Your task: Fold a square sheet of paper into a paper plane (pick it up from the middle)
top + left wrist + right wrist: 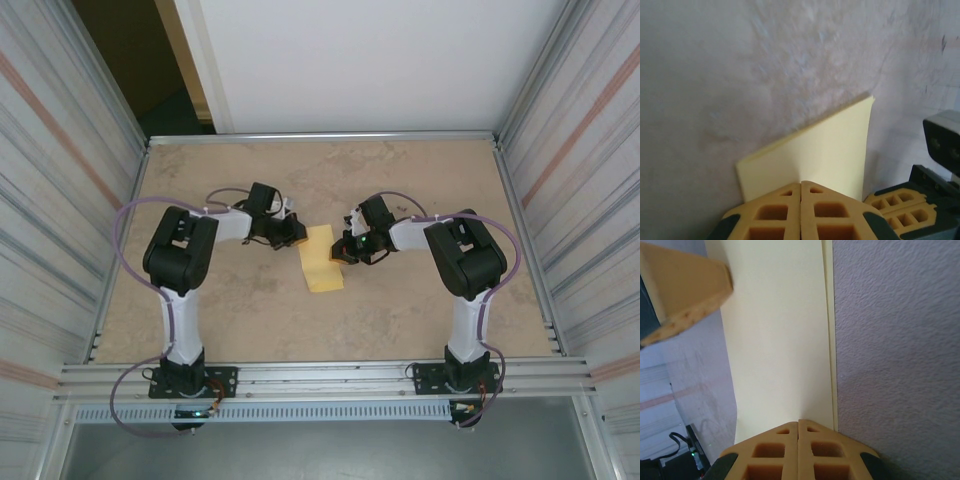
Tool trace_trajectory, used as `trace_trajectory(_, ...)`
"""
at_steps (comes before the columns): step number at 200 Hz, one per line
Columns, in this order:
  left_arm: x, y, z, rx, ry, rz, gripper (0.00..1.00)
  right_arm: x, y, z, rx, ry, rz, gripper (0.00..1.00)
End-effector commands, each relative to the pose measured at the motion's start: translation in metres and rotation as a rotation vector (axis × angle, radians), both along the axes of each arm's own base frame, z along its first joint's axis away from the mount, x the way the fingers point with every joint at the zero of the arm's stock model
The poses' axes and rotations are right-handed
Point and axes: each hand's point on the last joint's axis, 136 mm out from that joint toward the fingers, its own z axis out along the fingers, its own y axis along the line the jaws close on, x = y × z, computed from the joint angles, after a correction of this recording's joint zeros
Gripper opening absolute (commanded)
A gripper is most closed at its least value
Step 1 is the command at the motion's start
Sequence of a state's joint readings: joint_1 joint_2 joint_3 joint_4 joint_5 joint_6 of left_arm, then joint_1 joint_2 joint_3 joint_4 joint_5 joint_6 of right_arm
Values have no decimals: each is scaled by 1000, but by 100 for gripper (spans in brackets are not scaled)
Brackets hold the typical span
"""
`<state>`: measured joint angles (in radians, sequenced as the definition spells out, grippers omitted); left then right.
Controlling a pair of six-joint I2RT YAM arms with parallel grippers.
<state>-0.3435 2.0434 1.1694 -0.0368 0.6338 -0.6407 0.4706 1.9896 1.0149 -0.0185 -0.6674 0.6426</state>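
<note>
The sheet of paper (322,258) lies on the counter (420,310) between the two arms. It is folded to a narrow pale-yellow strip, and its doubled edges show in the right wrist view. The left hand (293,232) is clenched at one long side and the right hand (346,250) is clenched at the other, both with their tips at the paper. From these angles I cannot tell whether either pinches an edge or merely presses down. The paper looks very light, thin and limp, likely to slide on the counter and to spring open at the fold. A pinch at the middle of a long edge, with the other hand pinning it, seems the safest hold.
</note>
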Motion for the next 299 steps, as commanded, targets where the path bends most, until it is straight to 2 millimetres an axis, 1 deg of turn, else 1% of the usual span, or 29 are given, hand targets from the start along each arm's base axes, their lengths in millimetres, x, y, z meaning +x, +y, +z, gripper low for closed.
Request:
trace_trajectory(1,22,35,-27,71,16,47,8,-90,-108,-119,-536,321,-67,0)
trace_trajectory(16,32,44,-31,80,29,44,8,-88,-106,-118,-530,315,-78,0)
trace_trajectory(30,42,48,-24,83,18,42,8,-87,-106,-118,-529,314,-90,0)
trace_trajectory(45,49,47,-5,78,-16,40,8,-86,-105,-117,-522,315,-99,0)
trace_trajectory(54,51,45,12,69,-48,42,8,-87,-105,-117,-522,318,-101,0)
trace_trajectory(57,50,45,12,70,-48,42,8,-88,-105,-117,-522,321,-101,0)
trace_trajectory(59,51,44,22,66,-66,45,8,-87,-105,-117,-522,320,-102,0)
trace_trajectory(62,50,43,30,63,-82,46,8,-88,-104,-117,-520,320,-101,0)
trace_trajectory(75,41,40,46,63,-98,68,8,-89,-103,-117,-520,321,-98,0)
trace_trajectory(85,29,36,51,77,-99,98,8,-90,-103,-117,-520,318,-96,0)
trace_trajectory(117,-24,-1,58,83,-101,34,8,-93,-105,-120,-527,329,-103,0)
trace_trajectory(130,-41,-9,57,70,-85,25,7,-94,-104,-120,-525,331,-106,0)
trace_trajectory(147,-62,-22,54,-19,-34,2,7,-94,-104,-121,-522,334,-109,0)
trace_trajectory(164,-81,-33,47,-76,19,-33,7,-95,-105,-122,-524,339,-109,0)
trace_trajectory(178,-92,-38,39,-81,50,-65,7,-95,-105,-123,-525,338,-108,0)
trace_trajectory(219,-105,-47,27,-78,83,-115,6,-96,-105,-124,-529,339,-108,0)
trace_trajectory(244,-106,-47,19,-66,105,-121,5,-96,-106,-125,-531,343,-110,0)
trace_trajectory(277,-113,-41,4,-27,137,-120,5,-97,-108,-126,-535,348,-112,0)
trace_trajectory(299,-126,-28,-10,16,162,-105,6,-98,-110,-126,-540,350,-116,0)
